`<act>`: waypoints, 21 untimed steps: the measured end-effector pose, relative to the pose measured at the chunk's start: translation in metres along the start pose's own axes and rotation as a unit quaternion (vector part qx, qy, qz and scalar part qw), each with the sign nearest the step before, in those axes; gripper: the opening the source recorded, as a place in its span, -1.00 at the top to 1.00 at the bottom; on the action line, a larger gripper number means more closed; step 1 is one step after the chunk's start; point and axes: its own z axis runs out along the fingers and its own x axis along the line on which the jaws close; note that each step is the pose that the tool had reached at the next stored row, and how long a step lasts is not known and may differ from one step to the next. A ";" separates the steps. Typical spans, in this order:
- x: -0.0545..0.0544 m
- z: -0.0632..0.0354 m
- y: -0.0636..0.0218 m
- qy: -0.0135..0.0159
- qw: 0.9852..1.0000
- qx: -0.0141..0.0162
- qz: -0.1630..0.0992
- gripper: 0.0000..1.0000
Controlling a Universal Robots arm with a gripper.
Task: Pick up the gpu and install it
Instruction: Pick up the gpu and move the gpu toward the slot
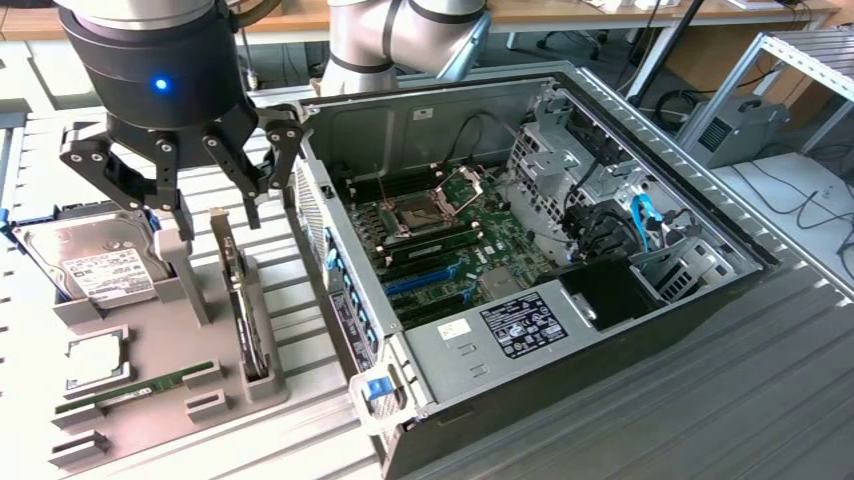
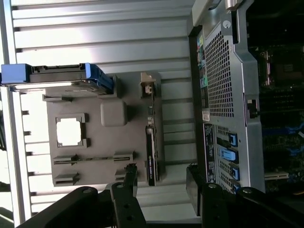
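The gpu [image 1: 242,305] is a long thin dark card standing on edge in a slot of the grey holder [image 1: 160,330], its silver bracket [image 1: 219,236] at the far end. In the wrist view the gpu [image 2: 151,159] runs along the holder's [image 2: 102,142] edge, nearest the computer case. My gripper [image 1: 207,205] hangs well above the card with its black fingers spread and nothing between them. Seen from the wrist, the gripper [image 2: 161,184] is open, and the card's near end lies between the fingertips [image 2: 129,183].
The open computer case [image 1: 561,330] lies on the exterior view's right, motherboard with blue slots [image 1: 427,280] exposed. The holder also carries a silver hard drive [image 1: 100,268], a square chip [image 1: 91,360] and a green memory stick [image 1: 134,388]. The case wall [image 2: 223,95] stands close beside the gpu.
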 end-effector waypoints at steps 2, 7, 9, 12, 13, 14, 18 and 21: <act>0.000 0.0004 0.0003 0.000 1.000 0.000 0.000 -0.09; 0.000 0.0012 0.0010 0.000 1.000 -0.001 0.000 -0.09; 0.000 0.0015 0.0013 0.000 1.000 -0.001 0.000 -0.09; 0.000 0.0020 0.0016 0.000 1.000 -0.001 0.000 -0.09; 0.000 0.0021 0.0017 0.000 1.000 -0.001 0.000 -0.09; 0.000 0.0022 0.0018 0.000 1.000 -0.001 0.000 -0.09; 0.000 0.0027 0.0021 0.000 1.000 -0.002 0.000 -0.09; 0.000 0.0032 0.0024 0.000 1.000 -0.002 0.000 -0.09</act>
